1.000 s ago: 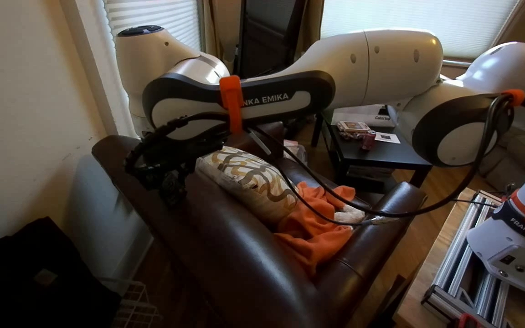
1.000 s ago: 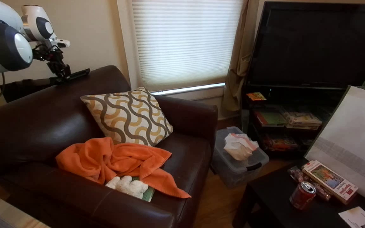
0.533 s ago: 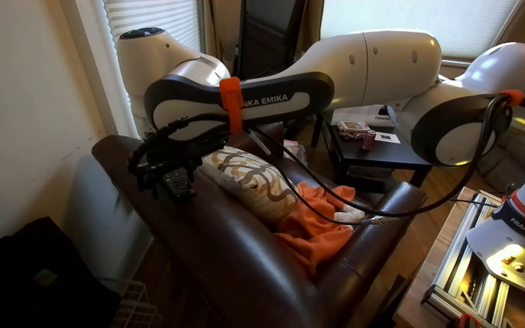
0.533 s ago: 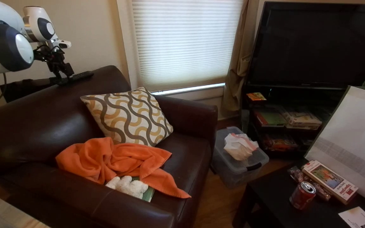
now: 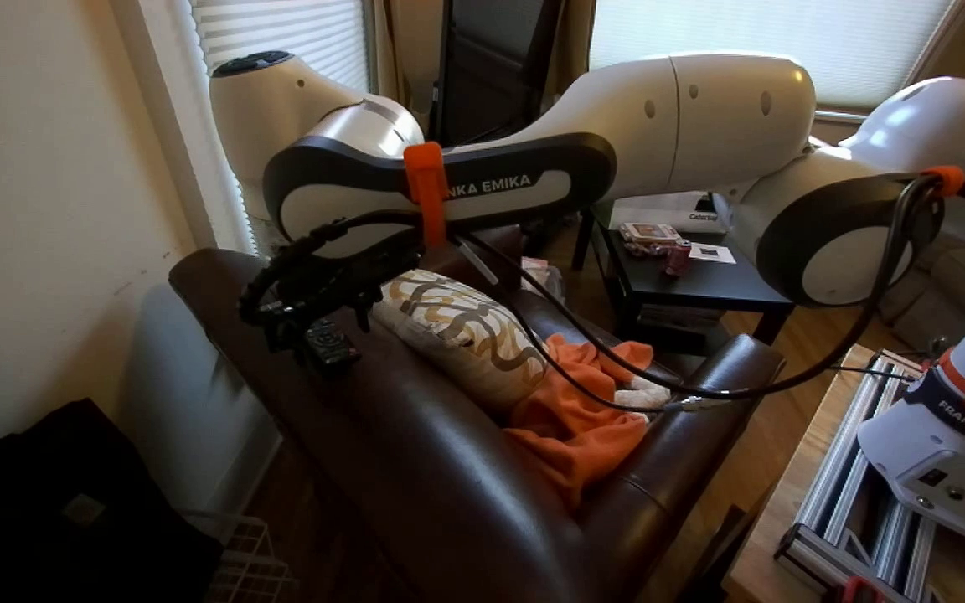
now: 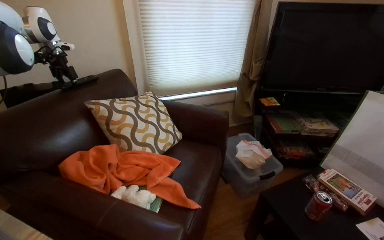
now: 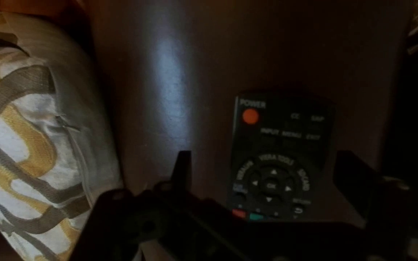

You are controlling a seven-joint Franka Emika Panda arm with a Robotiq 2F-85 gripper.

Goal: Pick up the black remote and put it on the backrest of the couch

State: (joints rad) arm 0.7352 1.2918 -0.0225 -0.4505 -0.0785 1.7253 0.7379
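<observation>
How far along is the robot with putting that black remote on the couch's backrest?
Looks done: the black remote lies on the backrest of the couch. In hand: letting go, it seems; in the wrist view the gripper straddles the remote, open, with a gap on the side toward the patterned cushion. Left: probably just lifting the gripper clear without nudging the remote.

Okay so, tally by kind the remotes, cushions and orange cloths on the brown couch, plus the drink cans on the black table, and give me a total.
Remote: 1
Cushion: 1
Orange cloth: 1
Drink can: 1
Total: 4
</observation>
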